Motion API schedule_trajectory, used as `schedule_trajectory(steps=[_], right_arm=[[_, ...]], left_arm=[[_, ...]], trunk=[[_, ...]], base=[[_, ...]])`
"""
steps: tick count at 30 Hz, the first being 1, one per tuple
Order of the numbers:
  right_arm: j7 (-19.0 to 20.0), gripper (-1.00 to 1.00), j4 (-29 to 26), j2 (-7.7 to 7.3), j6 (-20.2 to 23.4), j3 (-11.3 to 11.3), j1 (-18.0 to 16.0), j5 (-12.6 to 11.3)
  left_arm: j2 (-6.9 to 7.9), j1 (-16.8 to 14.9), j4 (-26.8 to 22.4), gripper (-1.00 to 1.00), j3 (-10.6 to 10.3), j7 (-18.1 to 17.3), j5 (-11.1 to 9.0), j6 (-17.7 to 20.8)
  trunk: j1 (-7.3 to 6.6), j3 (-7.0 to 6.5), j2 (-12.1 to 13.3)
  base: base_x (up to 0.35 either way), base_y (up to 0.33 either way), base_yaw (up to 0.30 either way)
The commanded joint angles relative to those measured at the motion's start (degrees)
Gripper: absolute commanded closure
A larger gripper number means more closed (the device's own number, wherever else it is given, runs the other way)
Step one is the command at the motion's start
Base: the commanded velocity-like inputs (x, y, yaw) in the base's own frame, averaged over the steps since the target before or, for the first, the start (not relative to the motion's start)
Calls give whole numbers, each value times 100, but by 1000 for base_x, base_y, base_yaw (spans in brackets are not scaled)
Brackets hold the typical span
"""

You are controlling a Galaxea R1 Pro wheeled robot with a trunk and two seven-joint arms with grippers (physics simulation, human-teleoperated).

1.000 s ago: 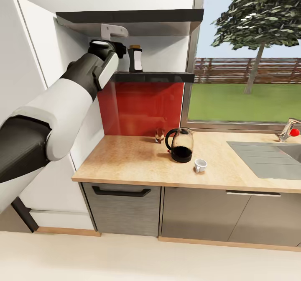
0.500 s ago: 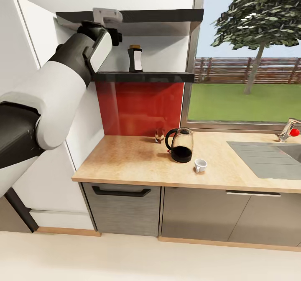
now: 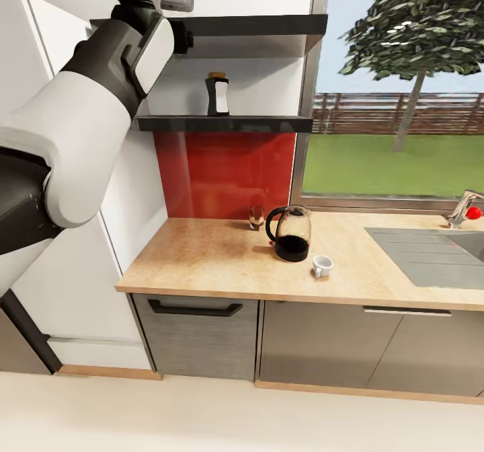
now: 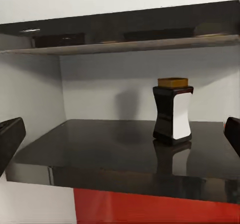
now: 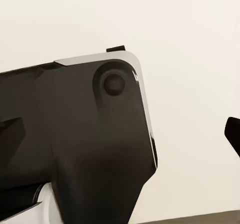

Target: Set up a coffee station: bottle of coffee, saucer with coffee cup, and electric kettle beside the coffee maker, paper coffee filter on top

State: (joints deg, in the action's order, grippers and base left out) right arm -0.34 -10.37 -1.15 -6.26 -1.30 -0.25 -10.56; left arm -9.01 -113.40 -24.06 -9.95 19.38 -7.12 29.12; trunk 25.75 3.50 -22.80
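Reaching: left gripper point(image 4: 120, 134) spread wide, empty, facing the shelf point(image 4: 100, 159).
Bottle of coffee point(image 4: 172, 111): upright near the shelf's middle.
Risk: a finger may topple it.
Right gripper: fingertips apart.

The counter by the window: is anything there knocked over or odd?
No. The coffee cup stands upright on the kitchen countertop, with no saucer under it, beside the upright electric kettle. The bottle of coffee stands straight on the shelf.
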Motion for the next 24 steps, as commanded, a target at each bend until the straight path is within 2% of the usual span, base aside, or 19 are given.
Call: schedule_trajectory(steps=[1,9,24], right_arm=[[-1,-100,-1,1,-16,-11,-3,-25],[-1,-100,-1,4,-16,-10,-6,-25],[-1,-100,-1,2,-16,-10,-3,-25]], left_arm=[[6,-5,-14,-100,-42,-2,-61,1917],[14,15,-25,-100,-61,-623,-46,1928],[20,187,-172,-100,-56,-680,-35,1909]], trunk=[[3,13,-12],[3,13,-12],[3,13,-12]], base=[[0,0,0],[0,0,0],[0,0,0]])
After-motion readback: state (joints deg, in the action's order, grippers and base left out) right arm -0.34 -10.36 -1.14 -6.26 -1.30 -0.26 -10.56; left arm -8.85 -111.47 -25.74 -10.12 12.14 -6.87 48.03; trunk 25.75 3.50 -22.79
